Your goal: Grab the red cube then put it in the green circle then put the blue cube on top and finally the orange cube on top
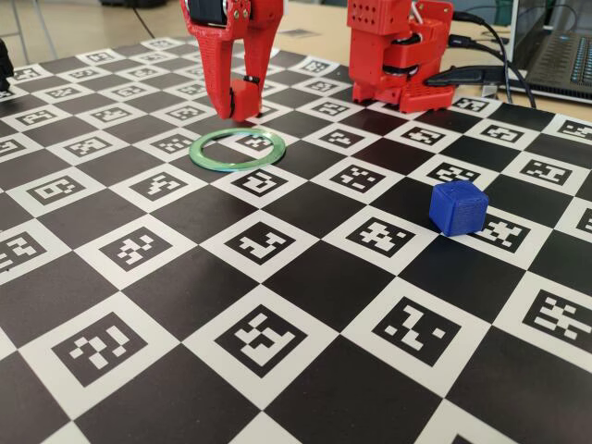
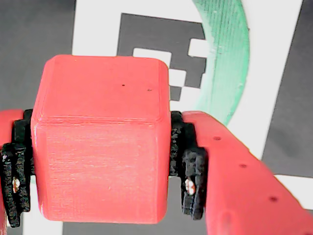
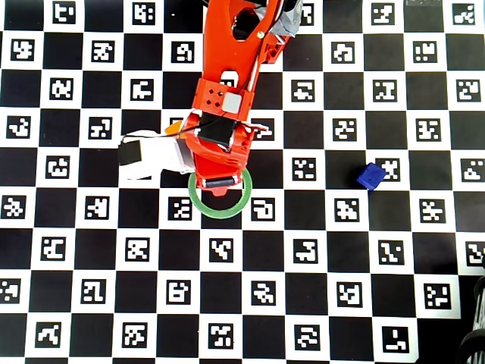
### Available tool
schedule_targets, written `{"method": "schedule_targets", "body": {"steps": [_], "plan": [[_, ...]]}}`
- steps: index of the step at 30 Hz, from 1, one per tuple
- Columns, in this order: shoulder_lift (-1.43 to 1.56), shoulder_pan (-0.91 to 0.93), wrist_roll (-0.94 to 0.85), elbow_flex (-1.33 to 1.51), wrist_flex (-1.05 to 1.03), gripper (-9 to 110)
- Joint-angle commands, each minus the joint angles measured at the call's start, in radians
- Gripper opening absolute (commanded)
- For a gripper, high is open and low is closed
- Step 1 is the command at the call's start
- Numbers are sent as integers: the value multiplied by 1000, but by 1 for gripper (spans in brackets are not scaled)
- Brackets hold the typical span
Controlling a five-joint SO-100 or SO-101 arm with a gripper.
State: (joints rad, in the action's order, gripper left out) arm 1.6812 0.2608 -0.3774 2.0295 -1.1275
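Observation:
My gripper (image 1: 237, 109) is shut on the red cube (image 1: 246, 98), which is held low over the board at the far rim of the green circle (image 1: 237, 148). The wrist view is mostly filled by the red cube (image 2: 100, 142), clamped between the black pads (image 2: 193, 178), with an arc of the green circle (image 2: 225, 58) at upper right. In the overhead view the gripper (image 3: 220, 182) covers the upper part of the green circle (image 3: 220, 217). The blue cube (image 1: 458, 208) (image 3: 370, 176) sits alone to the right. A sliver of the orange cube (image 3: 174, 128) shows left of the arm.
The board is a black-and-white checker of marker squares (image 1: 259, 338). The arm's red base (image 1: 398, 55) stands at the back with cables and a laptop (image 1: 564, 51) to its right. A white camera housing (image 3: 148, 155) juts left from the wrist.

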Motion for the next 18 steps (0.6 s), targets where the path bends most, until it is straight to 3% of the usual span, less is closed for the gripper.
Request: {"method": "schedule_targets", "body": {"steps": [1, 18], "plan": [[64, -12, 31, -11, 35, 9], [28, -29, 54, 112, 210, 8]]}}
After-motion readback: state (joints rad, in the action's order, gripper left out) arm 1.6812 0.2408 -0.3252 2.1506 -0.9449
